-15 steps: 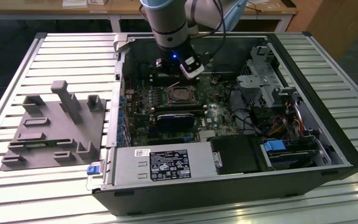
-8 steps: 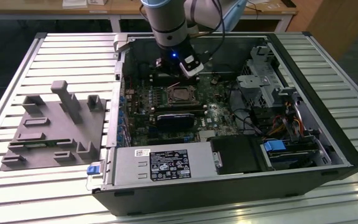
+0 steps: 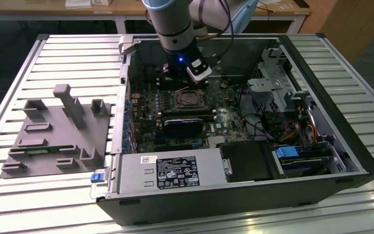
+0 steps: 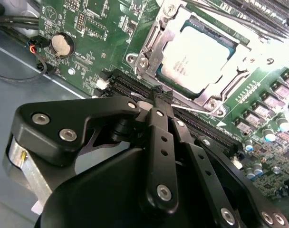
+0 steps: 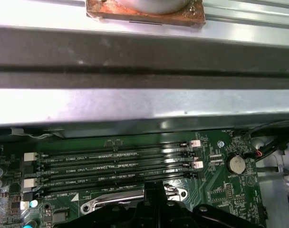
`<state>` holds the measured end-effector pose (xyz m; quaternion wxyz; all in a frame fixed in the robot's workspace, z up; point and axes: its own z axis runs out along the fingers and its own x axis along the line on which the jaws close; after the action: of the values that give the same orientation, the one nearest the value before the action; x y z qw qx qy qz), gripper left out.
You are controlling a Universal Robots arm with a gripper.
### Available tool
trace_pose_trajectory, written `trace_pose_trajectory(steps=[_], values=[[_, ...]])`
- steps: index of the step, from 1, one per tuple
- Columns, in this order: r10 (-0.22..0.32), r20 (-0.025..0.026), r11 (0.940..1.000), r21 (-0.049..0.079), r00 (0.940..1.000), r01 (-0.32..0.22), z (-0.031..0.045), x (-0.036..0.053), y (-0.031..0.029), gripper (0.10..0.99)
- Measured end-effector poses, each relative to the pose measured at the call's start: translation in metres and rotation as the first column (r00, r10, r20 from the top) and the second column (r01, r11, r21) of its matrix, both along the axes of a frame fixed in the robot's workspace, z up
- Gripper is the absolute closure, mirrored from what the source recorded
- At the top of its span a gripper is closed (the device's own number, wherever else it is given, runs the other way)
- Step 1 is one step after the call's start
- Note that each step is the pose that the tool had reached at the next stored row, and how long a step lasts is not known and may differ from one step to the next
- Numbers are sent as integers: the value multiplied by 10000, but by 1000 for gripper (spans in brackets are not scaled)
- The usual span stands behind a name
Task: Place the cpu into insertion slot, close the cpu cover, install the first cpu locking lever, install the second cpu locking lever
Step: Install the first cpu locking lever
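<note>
My gripper has its fingers pinched together, nothing visible between them, just beside the cover. The cpu sits seated on the motherboard under it. Light, rigid, fragile chip, so I'd take it by the edges only.

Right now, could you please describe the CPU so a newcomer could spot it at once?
Inside the open black computer case, find the green motherboard. The flat silver-grey square chip sits in its silver-framed socket, unlike the long black memory slots alongside.

Robotics lab/workshop: open PC case on slatted alu bench, wooden desks behind.
</note>
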<state>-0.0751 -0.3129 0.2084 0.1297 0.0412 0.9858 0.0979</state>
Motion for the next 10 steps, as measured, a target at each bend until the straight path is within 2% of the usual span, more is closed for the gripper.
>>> trace_pose_trajectory(steps=[2,4,10], values=[[-1,88,10000,-36,10000,1,-11,-11,1,984],[-1,121,10000,-36,9999,1,-19,-15,5,984],[-57,126,10000,-39,9999,58,-29,-16,50,984]])
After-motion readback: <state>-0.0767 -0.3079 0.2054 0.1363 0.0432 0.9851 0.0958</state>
